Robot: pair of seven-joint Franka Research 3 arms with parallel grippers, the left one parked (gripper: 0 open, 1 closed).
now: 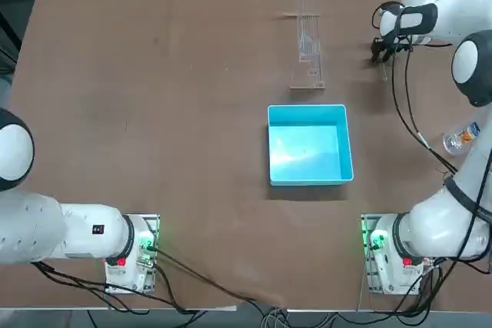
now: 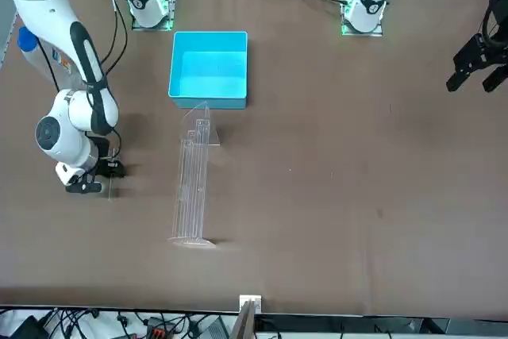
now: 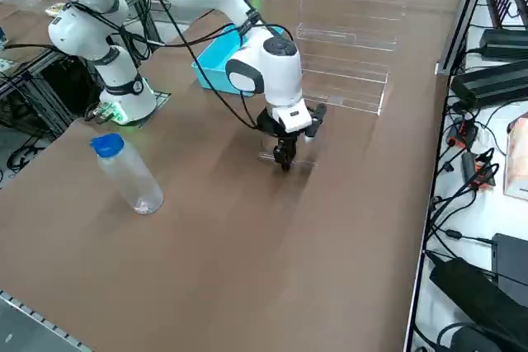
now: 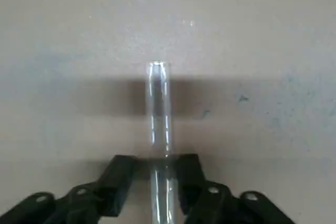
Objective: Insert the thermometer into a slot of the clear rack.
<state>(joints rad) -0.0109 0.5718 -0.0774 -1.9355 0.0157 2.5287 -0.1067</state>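
The rack (image 1: 307, 51) stands on the desk (image 1: 192, 151) beyond the bin (image 1: 310, 146). The spread claw (image 4: 157, 182) straddles the clear tube (image 4: 159, 108), likely the thermometer, on the desk; grasping seems in hand, next calling for centred closing.

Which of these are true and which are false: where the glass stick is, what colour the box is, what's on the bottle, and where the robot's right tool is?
1. The thermometer is in a slot of the clear rack. False: it is between the right tool's two open fingers, away from the rack.
2. The square box is light blue. True.
3. The bottle has a red cap. False: its cap is blue.
4. The right tool is above the table, to the robot's right of the rack. True.
5. The box is full of toys. False: no toys show in it.
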